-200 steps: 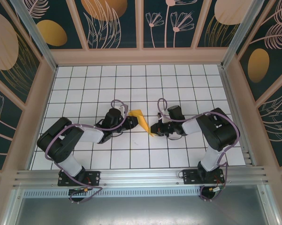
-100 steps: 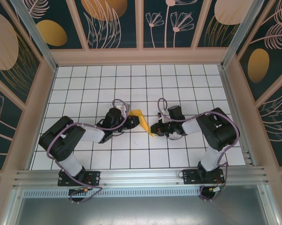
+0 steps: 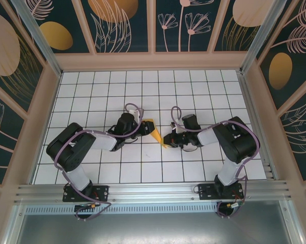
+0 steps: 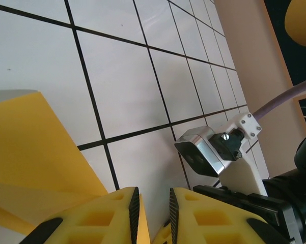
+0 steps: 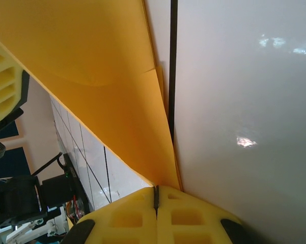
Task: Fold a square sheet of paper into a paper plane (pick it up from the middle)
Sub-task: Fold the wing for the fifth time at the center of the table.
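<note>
The square sheet of paper (image 3: 154,130) is orange-yellow and folded into a narrow pointed wedge, like a paper plane, held just above the tiled table between both arms. My right gripper (image 3: 167,140) is shut on its pointed near end; in the right wrist view the paper (image 5: 102,76) tapers down into the closed seam of that gripper (image 5: 156,189). My left gripper (image 3: 141,127) sits at the wedge's wide far-left end. In the left wrist view its jaws (image 4: 153,195) stand slightly apart, the paper (image 4: 35,152) has an edge lying against the left pad, and white tile shows through the gap.
The white gridded table (image 3: 193,91) is boxed in by pink walls (image 3: 254,101) with a metal rail (image 3: 153,192) along the front. The right arm's wrist camera (image 4: 206,155) is close to my left fingers, and a left finger (image 5: 2,81) shows beyond the paper.
The left gripper has crept a little to the right and up along the paper's wide end, its jaws narrowing slightly. The right gripper and the paper's point have stayed put.
</note>
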